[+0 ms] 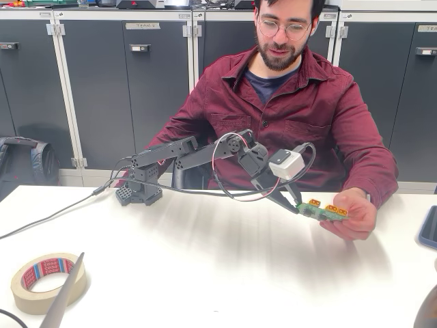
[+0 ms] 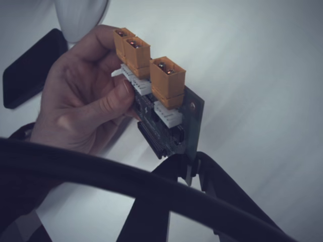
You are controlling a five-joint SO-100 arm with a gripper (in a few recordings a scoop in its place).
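The two dark fingers (image 2: 170, 169) stand narrow, closed on the near end of a green circuit board (image 2: 194, 108), whose bottom edge sits pinched between their tips at the lower centre of the wrist view. From there the board's long axis runs up and to the left across that frame, standing on edge, with its populated face turned to the left. That face carries three orange power connectors (image 2: 166, 75) in a row, their open ends pointing toward the top of the frame, and white plug sockets (image 2: 167, 115) beside them. The far end of the board is held in a person's hand (image 2: 81, 106), thumb laid against the sockets, at the left of the wrist view. In the fixed view the fingers (image 1: 293, 199) meet the board (image 1: 321, 212) at centre right, just above the tabletop (image 1: 205, 260). Here the long axis lies nearly level, running from the fingers on the left to the hand (image 1: 355, 215) on the right, with the orange connectors (image 1: 334, 209) pointing up. Behind the fingers a white camera block (image 1: 287, 164) rides on the wrist of the dark arm (image 1: 198, 154), which stretches from its base at centre left. A dark phone (image 1: 429, 227) lies at the right edge, and a roll of masking tape (image 1: 48, 281) lies at the lower left.
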